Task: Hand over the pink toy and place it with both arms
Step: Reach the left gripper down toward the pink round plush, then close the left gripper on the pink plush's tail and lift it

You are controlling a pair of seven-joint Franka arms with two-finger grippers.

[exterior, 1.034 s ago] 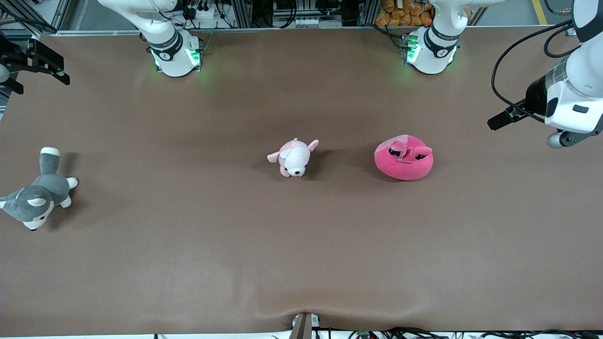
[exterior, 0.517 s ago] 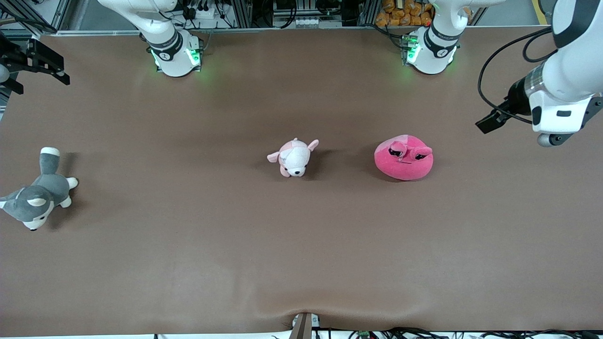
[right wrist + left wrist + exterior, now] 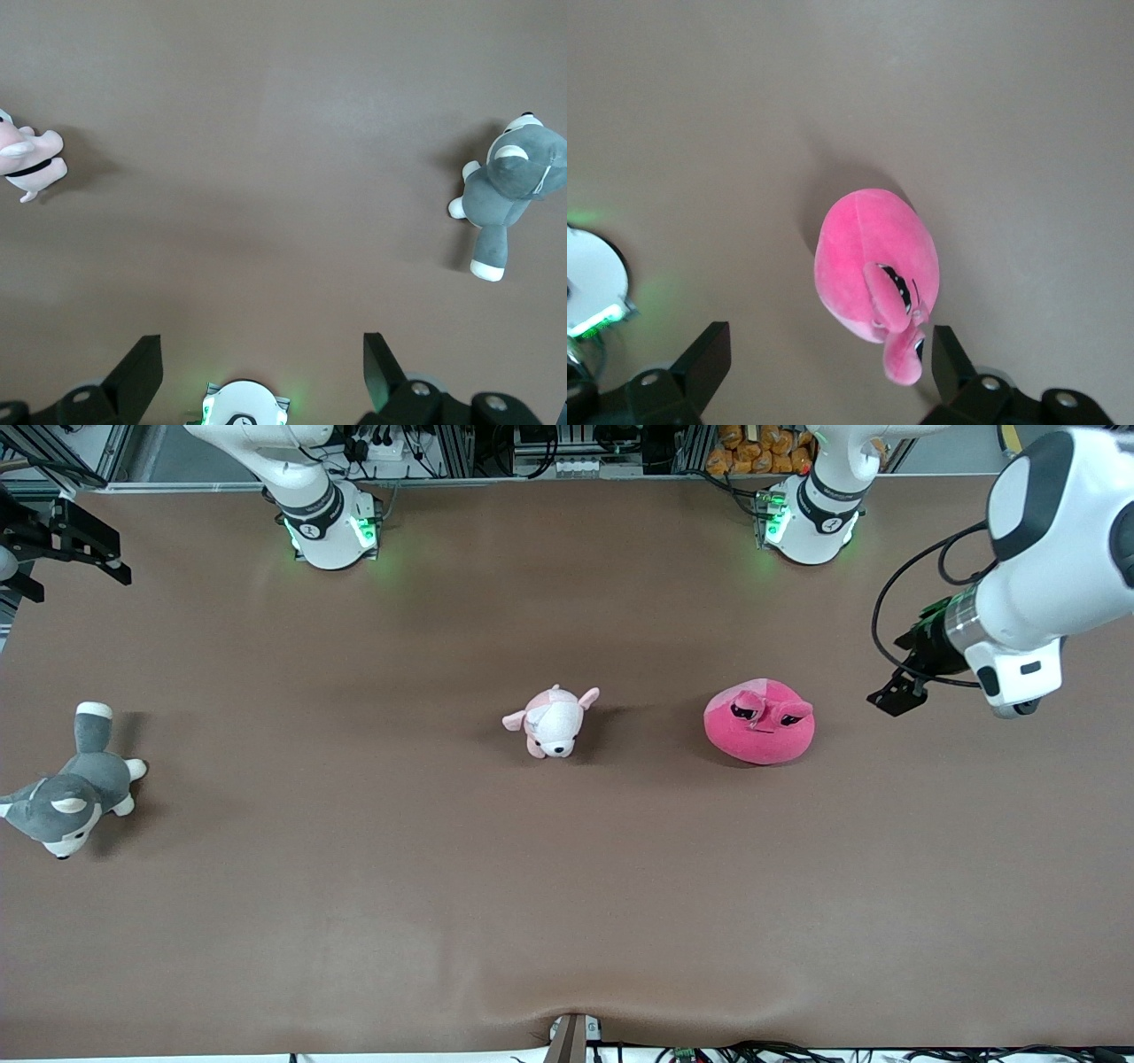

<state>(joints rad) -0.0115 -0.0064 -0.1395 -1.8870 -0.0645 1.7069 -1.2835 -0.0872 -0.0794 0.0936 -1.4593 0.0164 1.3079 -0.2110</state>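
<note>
A: Brown cloth covers the table [image 3: 567, 886]. How many plush toys lie on it?

B: Three. One hot-pink toy [image 3: 759, 722] toward the left arm's end, one pale pink-and-white plush animal [image 3: 553, 722] at mid-table, one grey-and-white plush dog [image 3: 69, 795] toward the right arm's end.

A: And the grippers?

B: Two. The left gripper [image 3: 824, 376] hangs in the air beside the pink toy, fingers [image 3: 704, 359] spread wide, holding nothing. The right gripper [image 3: 261, 376] waits high above its own base, fingers [image 3: 142, 363] likewise apart and empty.
</note>
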